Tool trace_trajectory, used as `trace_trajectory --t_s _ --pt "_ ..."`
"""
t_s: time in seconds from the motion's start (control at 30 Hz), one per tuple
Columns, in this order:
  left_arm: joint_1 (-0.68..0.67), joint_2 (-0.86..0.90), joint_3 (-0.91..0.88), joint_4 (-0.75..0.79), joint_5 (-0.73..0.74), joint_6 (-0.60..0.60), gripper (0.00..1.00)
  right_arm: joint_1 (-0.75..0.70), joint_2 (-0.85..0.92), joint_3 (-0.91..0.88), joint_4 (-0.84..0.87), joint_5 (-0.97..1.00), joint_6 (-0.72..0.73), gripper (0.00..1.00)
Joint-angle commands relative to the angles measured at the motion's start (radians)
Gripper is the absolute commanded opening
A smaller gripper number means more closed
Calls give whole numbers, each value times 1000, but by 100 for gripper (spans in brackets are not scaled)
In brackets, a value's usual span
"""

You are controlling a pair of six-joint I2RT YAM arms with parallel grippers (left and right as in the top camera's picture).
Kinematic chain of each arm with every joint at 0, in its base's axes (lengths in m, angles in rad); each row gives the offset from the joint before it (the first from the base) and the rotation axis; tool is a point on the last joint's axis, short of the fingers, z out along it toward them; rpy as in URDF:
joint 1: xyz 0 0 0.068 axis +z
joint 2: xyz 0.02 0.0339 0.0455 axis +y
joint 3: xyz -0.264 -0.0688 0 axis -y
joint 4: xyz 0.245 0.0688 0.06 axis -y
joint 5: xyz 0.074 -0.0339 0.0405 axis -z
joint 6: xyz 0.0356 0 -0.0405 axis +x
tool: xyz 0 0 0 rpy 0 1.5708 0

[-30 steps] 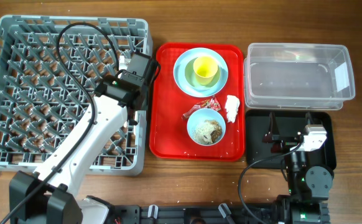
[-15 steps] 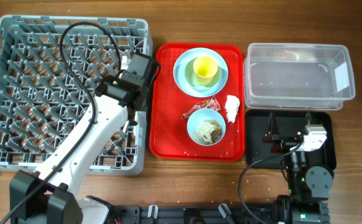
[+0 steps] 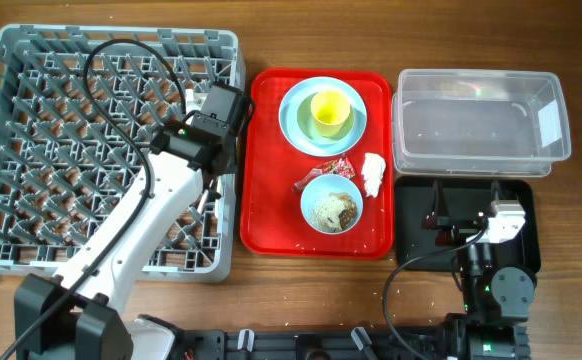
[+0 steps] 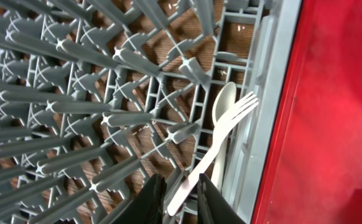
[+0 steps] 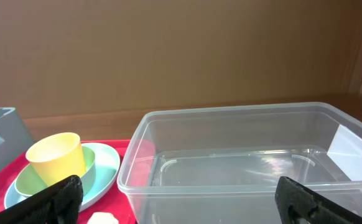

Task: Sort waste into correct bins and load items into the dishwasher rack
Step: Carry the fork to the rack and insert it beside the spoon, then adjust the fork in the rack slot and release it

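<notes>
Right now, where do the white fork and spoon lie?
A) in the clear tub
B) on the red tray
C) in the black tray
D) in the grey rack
D: the fork and spoon lie among the pegs of the grey rack, beside its wall.

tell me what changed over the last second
The left arm opened its gripper slightly over the dishwasher rack, its cable swinging left. Nothing visibly taken or released. The red tray, clear tub, black tray and right gripper stayed put.
</notes>
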Motion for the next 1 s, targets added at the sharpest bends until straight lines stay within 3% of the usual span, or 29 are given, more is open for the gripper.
trace_trajectory --t_s 0.0,0.07,0.13,0.23,0.37,0.53,0.97 --pt "48 10 -8 3 82 -19 23 -4 -3 -1 3 3 0 100" --pt "95 10 -8 21 211 61 24 -4 -3 -1 3 3 0 100" --pt "135 10 -8 72 385 254 26 -4 -3 -1 3 3 0 100" --pt "145 10 -8 127 376 344 19 -4 -3 -1 3 3 0 100" --pt "145 22 -8 130 300 351 28 -4 -3 -1 3 3 0 100" --pt "149 99 -8 125 270 402 22 -4 -3 -1 3 3 0 100" --pt "160 180 -8 137 324 402 29 -4 -3 -1 3 3 0 100"
